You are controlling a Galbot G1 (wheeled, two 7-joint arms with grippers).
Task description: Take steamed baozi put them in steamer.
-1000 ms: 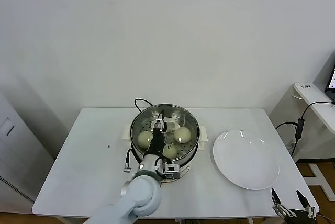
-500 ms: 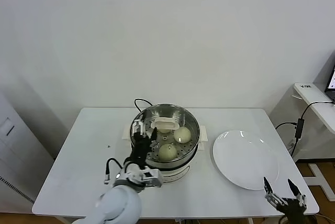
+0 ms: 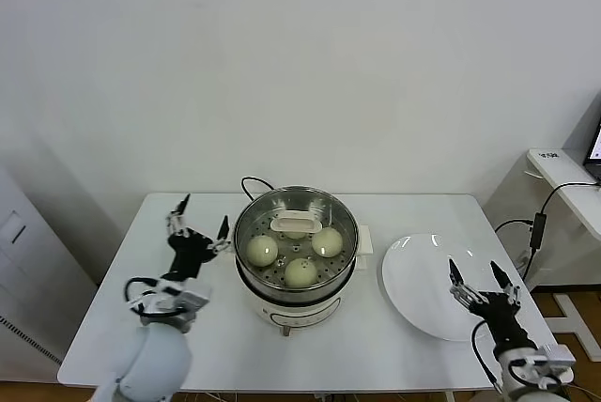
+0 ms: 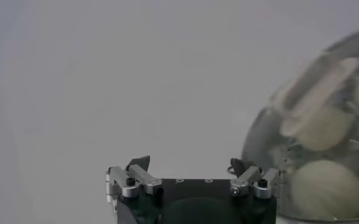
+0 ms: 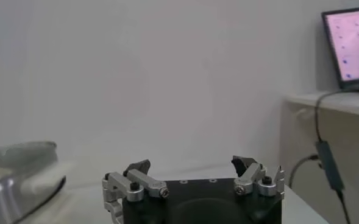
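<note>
Both grippers sit lowest in the head view with jaws spread wide and empty: right gripper (image 3: 482,286) at lower right over the bare white plate (image 3: 423,303), left gripper (image 3: 195,229) at left, just beside the steamer (image 3: 248,261) on the worktop (image 3: 394,355). Three steamed baozi (image 3: 300,271) sit on its tray mid-frame; a fourth may be hiding under the tray handle. Looks basically done.

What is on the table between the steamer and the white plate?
Nothing: in the head view, only bare table shows between the steamer and the white plate.
</note>
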